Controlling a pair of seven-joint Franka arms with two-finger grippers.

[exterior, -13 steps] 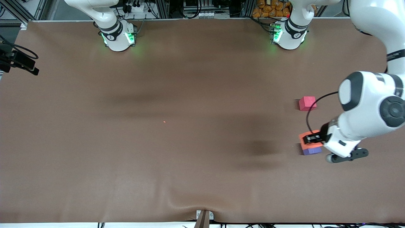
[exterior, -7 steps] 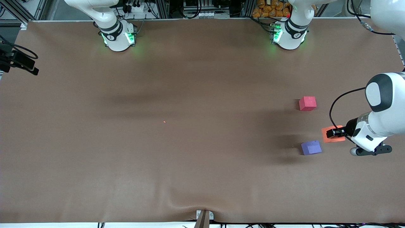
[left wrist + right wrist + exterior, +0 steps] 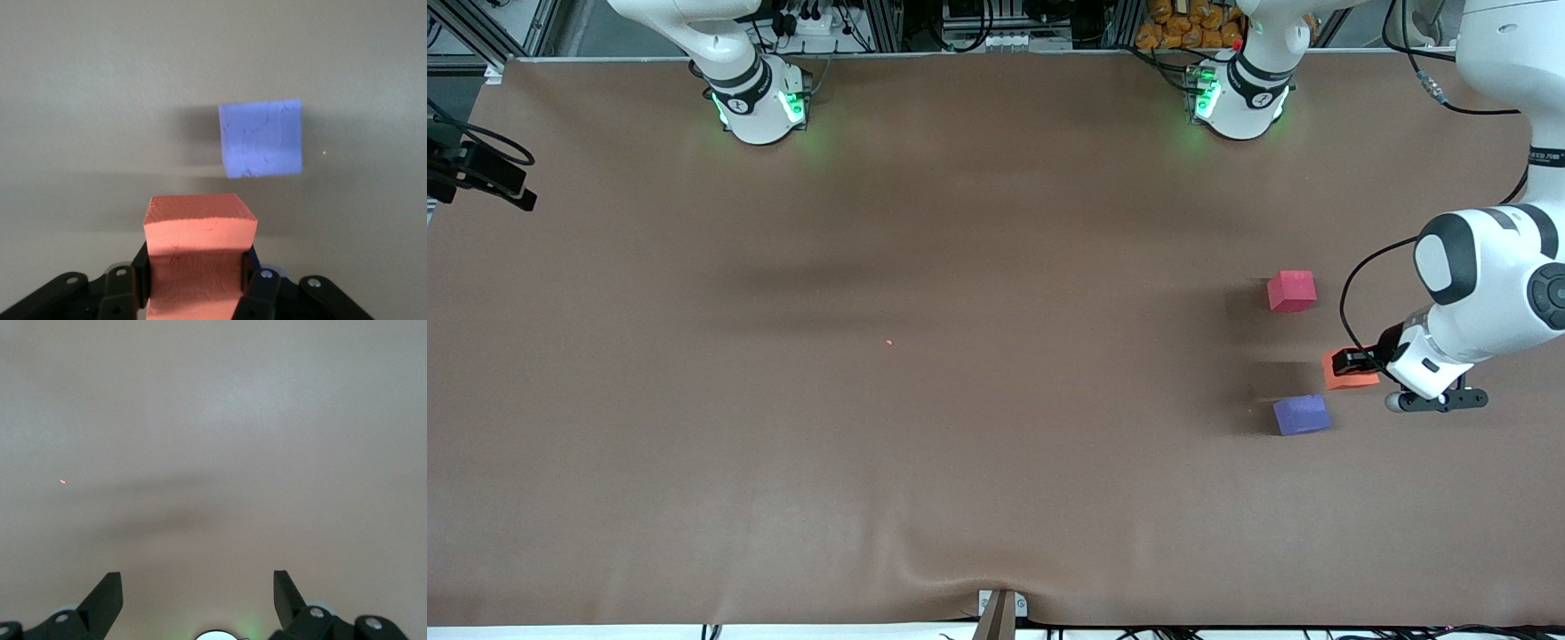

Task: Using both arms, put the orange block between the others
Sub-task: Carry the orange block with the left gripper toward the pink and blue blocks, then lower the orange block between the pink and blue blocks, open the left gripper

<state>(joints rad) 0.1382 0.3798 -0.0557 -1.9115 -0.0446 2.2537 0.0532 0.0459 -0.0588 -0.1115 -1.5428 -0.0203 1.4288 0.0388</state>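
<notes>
Left end effector (image 3: 1347,361) is clamped on the orange block (image 3: 1352,373), held in the air over the surface (image 3: 960,400) at the left arm's end, w/ the purple-blue cube (image 3: 1301,414) near it. Pinkish-red cube (image 3: 1291,291) sits farther from the front camera. Right end effector (image 3: 198,595) waits, fingers spread wide, empty.

from high across the brown table (image 3: 960,267) we face the bases; each wrist camera looks down closely. we share the small purple-blue foam cube (image 3: 1301,414) (image 3: 261,139) with the left wrist view.
</notes>
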